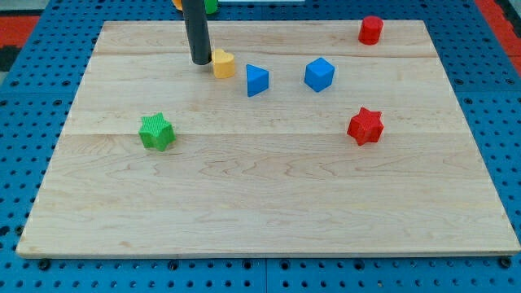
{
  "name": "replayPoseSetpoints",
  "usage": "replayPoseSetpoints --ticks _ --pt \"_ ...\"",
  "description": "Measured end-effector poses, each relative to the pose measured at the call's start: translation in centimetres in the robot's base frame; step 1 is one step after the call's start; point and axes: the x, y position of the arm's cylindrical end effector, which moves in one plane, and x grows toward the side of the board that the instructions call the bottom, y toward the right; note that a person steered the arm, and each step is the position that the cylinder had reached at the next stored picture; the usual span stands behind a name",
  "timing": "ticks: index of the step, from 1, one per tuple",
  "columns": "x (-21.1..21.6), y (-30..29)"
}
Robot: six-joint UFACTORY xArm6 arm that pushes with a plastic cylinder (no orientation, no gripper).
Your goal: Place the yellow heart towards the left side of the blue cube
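My tip touches the yellow heart on its left; blue cube lies right; no hand

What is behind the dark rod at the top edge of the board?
Behind my rod, slivers of a yellow block and a green block show; their shapes are covered. My tip touches the yellow heart.

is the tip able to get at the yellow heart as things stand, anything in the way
Probably yes. My tip sits right beside the yellow heart, on its view-left side, with nothing between them. The blue triangular block lies on the heart's far side, before the blue cube.
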Motion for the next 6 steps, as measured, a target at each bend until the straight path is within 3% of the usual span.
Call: replayPoseSetpoints --ticks 3,4,6 --pt "-0.2 1.0" --pt "0.0 5.4" --pt "5.1 10.8"
